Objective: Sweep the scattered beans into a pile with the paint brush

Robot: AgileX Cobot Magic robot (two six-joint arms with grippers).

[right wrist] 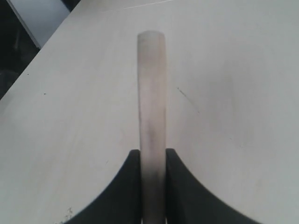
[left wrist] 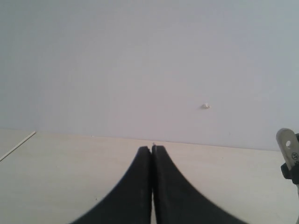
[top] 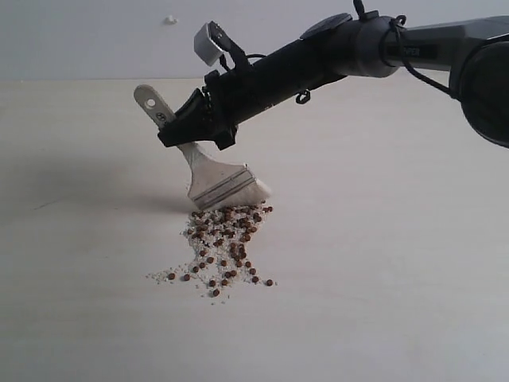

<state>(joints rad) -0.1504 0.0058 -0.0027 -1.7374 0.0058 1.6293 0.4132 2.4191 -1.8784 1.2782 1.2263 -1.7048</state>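
right pincer (right wrist: 153,152) narrow, clamped on the paint brush (top: 223,185) handle, bristles beside the beans (top: 227,237); left pincer (left wrist: 152,149) closed, empty

table (top: 382,318): pale wood colour, plain and matt; it goes from the near edge far back to the wall.
wall (top: 95,40): light grey-blue, plain, behind the far edge of the table.
spot (top: 170,19): small white mark high on the wall, to the left.
crumbs (top: 159,277): tiny off-white grains, spread on the table near the middle.
scratch (right wrist: 187,98): thin dark line on the table surface.
shadow (top: 79,199): soft grey, on the table at the left.
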